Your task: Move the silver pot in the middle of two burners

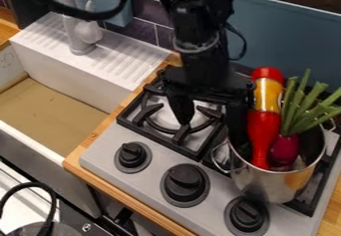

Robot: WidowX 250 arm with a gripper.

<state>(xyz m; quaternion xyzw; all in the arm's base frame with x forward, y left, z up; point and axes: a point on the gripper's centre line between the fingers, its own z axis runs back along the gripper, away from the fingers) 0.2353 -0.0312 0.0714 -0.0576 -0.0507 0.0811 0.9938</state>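
Note:
The black gripper (209, 131) hangs over the stove with its fingers spread wide. One finger is above the left burner (160, 116); the other comes down at the left rim of the silver pot, and whether it is inside or behind the rim I cannot tell. The silver pot (267, 182) stands upright over the right burner grate (307, 200), with a wire handle on its left side. Inside it are a red and yellow bottle (265, 123) and a purple vegetable (285, 149) with green stalks. The gap between the burners is partly hidden by the arm and pot.
Three black knobs (184, 182) line the stove's front. A white sink (63, 88) with a grey-white faucet (81, 33) lies to the left. Behind the stove rises a blue wall (283, 36). Dark cables show at the lower left.

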